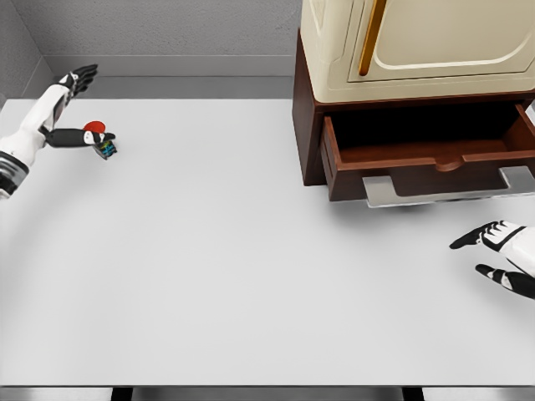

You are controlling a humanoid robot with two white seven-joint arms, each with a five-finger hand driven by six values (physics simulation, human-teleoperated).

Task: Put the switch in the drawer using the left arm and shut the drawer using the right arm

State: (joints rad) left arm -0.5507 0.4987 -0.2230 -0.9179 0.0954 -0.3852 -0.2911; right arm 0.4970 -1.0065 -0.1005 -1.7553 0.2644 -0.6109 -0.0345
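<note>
My left robot hand [79, 79] sits at the desk's [217, 267] far left, fingers spread, holding nothing. Just beside its thumb lies the switch [102, 139], a small red-and-dark piece on the desk. My right robot hand [500, 255] hovers low at the right edge, fingers loosely apart. Above it the brown drawer [418, 154] stands pulled out; I see nothing in it.

Switch [104, 142] lies far left on table [251, 251]; drawer [426, 154] right.
</note>
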